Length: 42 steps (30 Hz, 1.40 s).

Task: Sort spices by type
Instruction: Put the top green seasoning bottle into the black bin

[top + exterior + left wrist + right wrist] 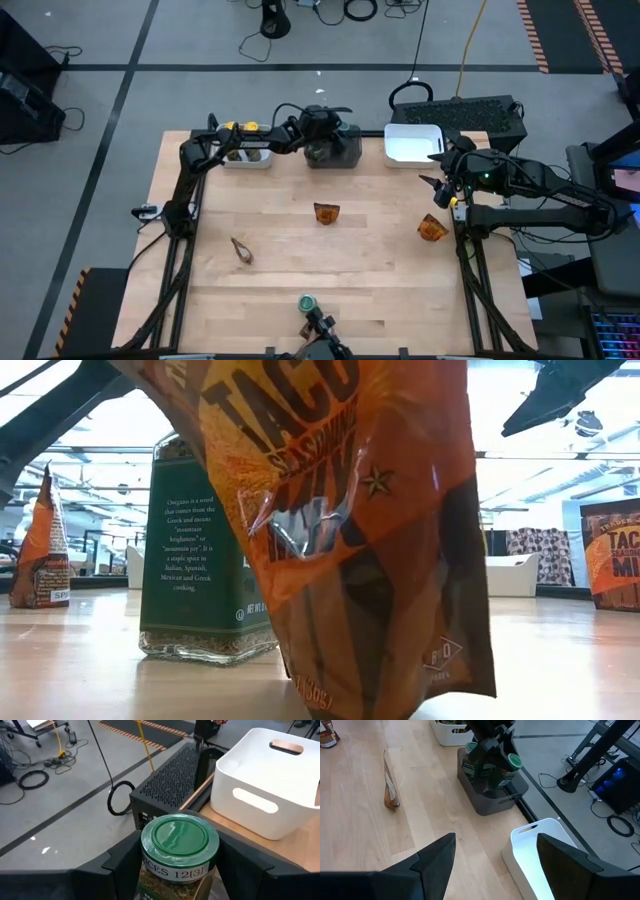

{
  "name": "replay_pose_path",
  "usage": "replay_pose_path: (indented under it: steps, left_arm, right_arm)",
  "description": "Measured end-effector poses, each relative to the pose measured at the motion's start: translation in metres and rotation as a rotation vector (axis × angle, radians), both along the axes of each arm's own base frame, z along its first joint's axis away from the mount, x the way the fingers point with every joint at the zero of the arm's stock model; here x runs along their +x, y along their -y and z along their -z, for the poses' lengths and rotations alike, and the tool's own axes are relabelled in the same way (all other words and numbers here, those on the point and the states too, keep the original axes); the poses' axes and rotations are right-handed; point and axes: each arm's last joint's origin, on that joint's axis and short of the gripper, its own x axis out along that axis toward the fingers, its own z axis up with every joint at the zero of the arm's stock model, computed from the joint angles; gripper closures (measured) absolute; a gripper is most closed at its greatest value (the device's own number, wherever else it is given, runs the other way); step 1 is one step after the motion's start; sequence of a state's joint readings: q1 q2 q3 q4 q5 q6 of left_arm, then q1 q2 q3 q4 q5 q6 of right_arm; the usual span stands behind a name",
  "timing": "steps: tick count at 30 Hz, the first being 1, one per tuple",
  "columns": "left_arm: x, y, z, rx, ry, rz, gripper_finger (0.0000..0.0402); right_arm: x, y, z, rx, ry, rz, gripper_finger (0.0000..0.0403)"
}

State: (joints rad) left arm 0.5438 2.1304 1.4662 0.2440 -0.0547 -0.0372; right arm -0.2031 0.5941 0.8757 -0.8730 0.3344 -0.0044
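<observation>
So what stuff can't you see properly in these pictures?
- Dark grey bin, high view: the left hand and its green-lidded jar cover what is inside.
- Jar's label, left wrist view: cut off by the edge.
- Small white bin, high view: contents too small to tell.
- Low view: a taco seasoning packet blocks the middle.

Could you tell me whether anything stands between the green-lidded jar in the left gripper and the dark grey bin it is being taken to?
Nothing visible does. The left gripper holds the green-lidded jar right over the dark grey bin, where at least one other green-lidded jar already stands. The right gripper waits open, off by the white bin.
</observation>
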Motion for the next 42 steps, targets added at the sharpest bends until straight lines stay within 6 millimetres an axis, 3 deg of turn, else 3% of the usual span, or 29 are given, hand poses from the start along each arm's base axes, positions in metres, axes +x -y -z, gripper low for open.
replay_pose_path:
  steps: [14, 26, 36, 42]
  left_arm:
    - [0.000, 0.000, 0.000, 0.014, -0.009, 0.007, 0.0171]
    - [0.000, 0.000, -0.001, 0.016, -0.004, 0.006, 0.0103]
    - [0.000, 0.000, -0.001, 0.019, -0.001, 0.006, 0.0097]
    - [0.001, 0.003, -0.021, 0.000, -0.025, 0.019, 0.0097]
  right_arm:
    - [0.000, 0.000, 0.000, 0.000, 0.000, 0.000, 0.0140]
    - [0.000, 0.000, 0.000, 0.000, 0.000, 0.000, 0.0140]
    - [0.000, 0.000, 0.000, 0.008, 0.006, 0.006, 0.0140]
    - [-0.001, 0.000, 0.001, 0.011, -0.007, 0.007, 0.0140]
